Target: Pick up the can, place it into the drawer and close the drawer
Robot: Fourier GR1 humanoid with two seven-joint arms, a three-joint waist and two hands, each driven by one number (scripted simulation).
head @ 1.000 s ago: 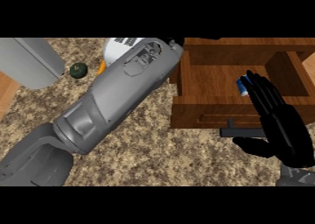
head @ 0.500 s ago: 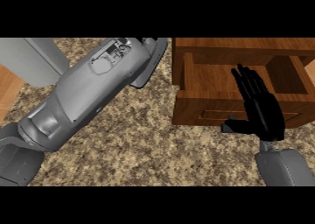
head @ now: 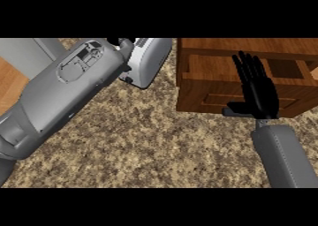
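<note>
Granite counter (head: pixel 142 145), wooden drawer (head: pixel 213 84), wood floor (head: pixel 8 79)

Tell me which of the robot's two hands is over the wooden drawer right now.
The right hand, black fingers straight, lies over the open wooden drawer. The left forearm reaches toward the view's upper left; its hand is hidden.

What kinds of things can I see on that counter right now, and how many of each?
Wooden drawer unit: 1
White appliance: 1
Grey forearms: 2
Black hand, the right hand: 1
Can: 0 in sight
Total: 5
</note>
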